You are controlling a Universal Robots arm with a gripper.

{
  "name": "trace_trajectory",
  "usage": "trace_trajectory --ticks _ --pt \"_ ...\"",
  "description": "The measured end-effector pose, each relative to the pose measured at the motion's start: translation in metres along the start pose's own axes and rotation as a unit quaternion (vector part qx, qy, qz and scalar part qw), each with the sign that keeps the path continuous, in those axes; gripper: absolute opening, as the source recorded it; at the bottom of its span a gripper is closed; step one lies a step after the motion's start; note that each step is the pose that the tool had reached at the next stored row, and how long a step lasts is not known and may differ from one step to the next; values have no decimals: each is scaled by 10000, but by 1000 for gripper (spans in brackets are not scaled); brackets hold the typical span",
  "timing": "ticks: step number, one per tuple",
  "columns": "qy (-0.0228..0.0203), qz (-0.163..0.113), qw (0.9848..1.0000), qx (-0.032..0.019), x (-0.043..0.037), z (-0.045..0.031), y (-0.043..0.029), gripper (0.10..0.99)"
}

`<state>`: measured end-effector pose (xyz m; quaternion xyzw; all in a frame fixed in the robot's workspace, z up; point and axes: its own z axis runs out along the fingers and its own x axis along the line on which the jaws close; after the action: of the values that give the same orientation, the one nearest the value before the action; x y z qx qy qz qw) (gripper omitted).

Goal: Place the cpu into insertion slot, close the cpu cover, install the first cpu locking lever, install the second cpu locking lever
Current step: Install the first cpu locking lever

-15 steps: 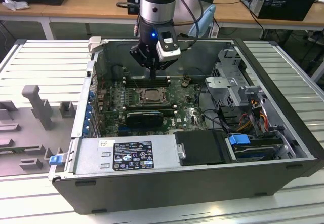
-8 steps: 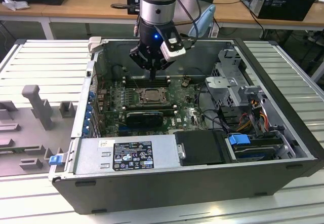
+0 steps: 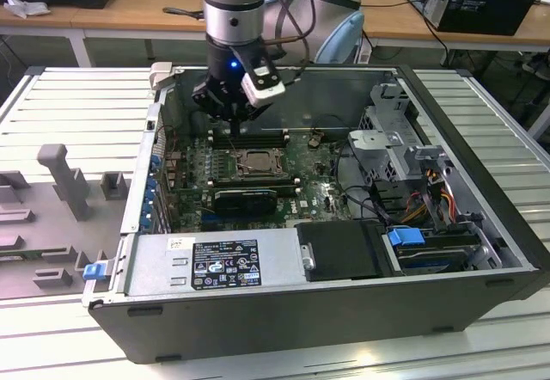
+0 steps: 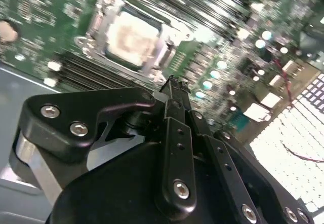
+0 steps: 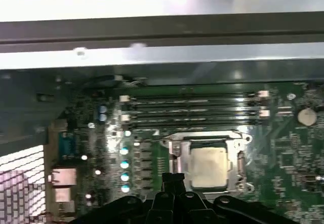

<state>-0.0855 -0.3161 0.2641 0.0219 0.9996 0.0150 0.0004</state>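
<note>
Pincer (image 3: 235, 128) closed, empty, above cpu (image 5: 207, 166) in insertion slot (image 5: 174, 148).

pale square cpu (image 5: 208, 166) seated flat in insertion slot (image 5: 174, 155), cpu cover (image 5: 240, 164) framing it

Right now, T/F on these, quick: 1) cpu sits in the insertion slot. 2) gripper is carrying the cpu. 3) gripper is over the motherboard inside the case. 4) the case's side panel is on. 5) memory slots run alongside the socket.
1. True. The cpu lies pale face up inside the insertion slot, as both wrist views show.
2. False. The gripper holds nothing; its fingertips are together and the chip is down in the socket.
3. True. In the exterior view the gripper hangs above the motherboard, beside the socket.
4. False. The computer case lies open, its inside exposed.
5. True. The long black memory slots run parallel next to the socket.
</note>
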Motion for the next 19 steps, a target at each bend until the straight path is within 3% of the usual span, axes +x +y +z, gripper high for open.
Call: trace_trajectory --ticks 1,2,3,7,10,13,14,19 --pt "-6 -2 10000 0 39 1 -2 106" --pt "-30 -2 10000 -3 146 6 -6 106" --pt "-49 -2 10000 -6 194 9 -4 106" --pt "-85 -4 10000 -12 275 28 45 106" --pt "-96 -6 10000 -12 318 63 156 106" --pt "-95 -7 10000 -12 326 83 275 106" --pt "-96 -10 10000 -13 317 85 278 106" --pt "-93 -14 10000 -12 108 89 287 106"
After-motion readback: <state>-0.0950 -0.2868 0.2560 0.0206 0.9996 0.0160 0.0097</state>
